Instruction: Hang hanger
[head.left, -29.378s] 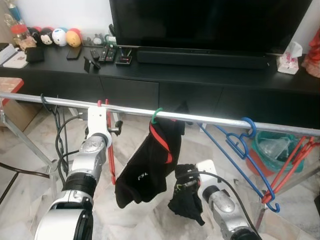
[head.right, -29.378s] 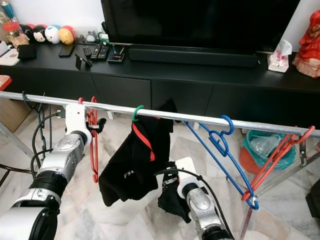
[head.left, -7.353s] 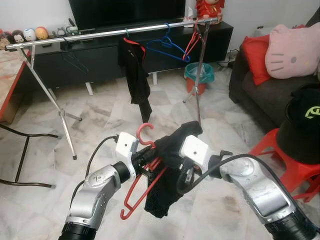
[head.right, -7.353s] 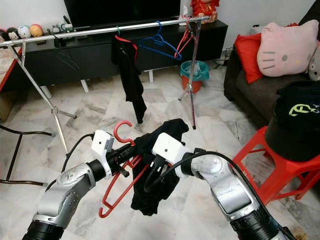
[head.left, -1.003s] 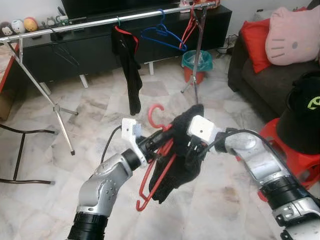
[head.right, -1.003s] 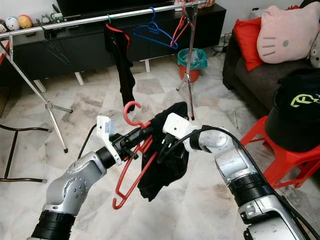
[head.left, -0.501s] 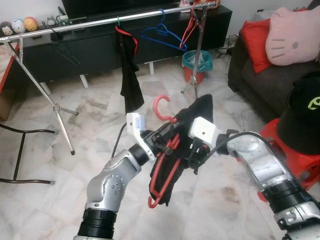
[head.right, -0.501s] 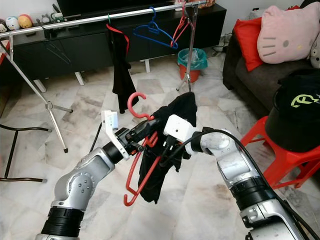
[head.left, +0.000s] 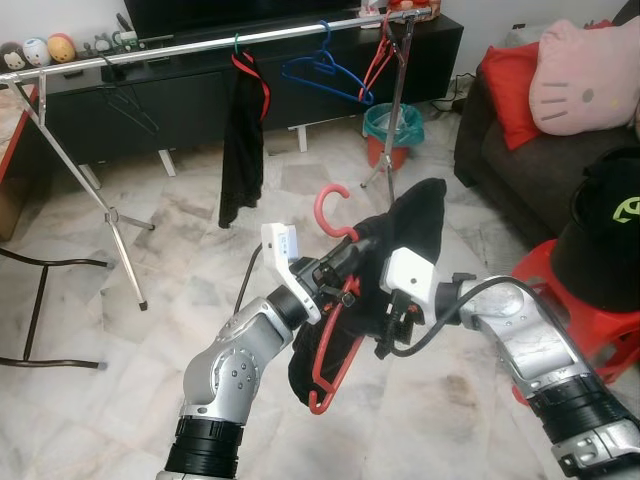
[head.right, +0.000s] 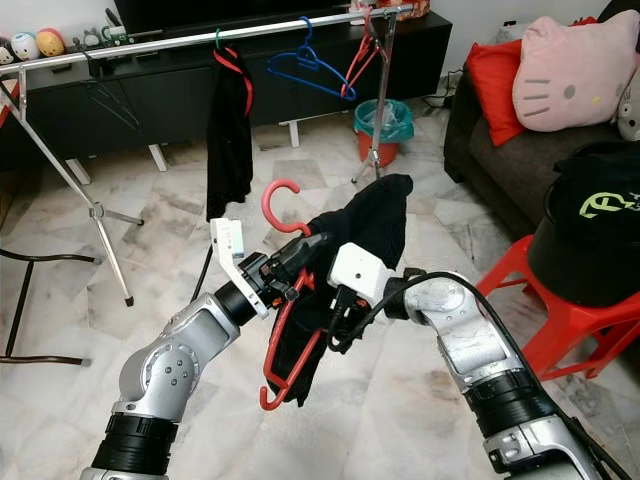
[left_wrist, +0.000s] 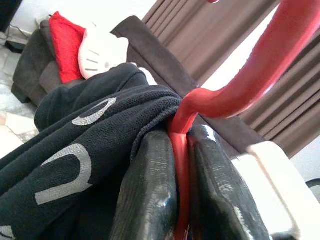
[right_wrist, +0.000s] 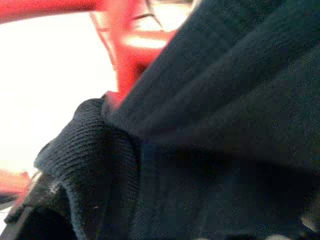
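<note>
Red hanger (head.left: 333, 300) with black garment (head.left: 405, 240) draped over it is held mid-air above the marble floor, well short of the drying rail (head.left: 200, 42). Left tool (left_wrist: 175, 165) is clamped on its neck; right tool (head.left: 392, 318) is buried in cloth, fingers unreadable. Judgement: keep the hook upright and the cloth clear of it before lifting to the rail's free span.

Background of the scene, head views. At 12 o'clock, a black TV console (head.left: 200, 95) against the wall, with round toy figures (head.left: 40, 50) at its 10 o'clock end. At 1 o'clock, a teal bin (head.left: 393, 123) on the marble floor (head.left: 120, 400). At 2 o'clock, a dark sofa (head.left: 500, 160) carrying a red cushion (head.left: 512, 85) and a pink cat-face cushion (head.left: 585, 75). At 4 o'clock, a red stool (head.left: 540, 275) bearing a black garment with green print (head.left: 610, 230). At 9 o'clock, a black chair frame (head.left: 45, 310). Brown curtains (left_wrist: 225, 55) appear in the left wrist view.
</note>
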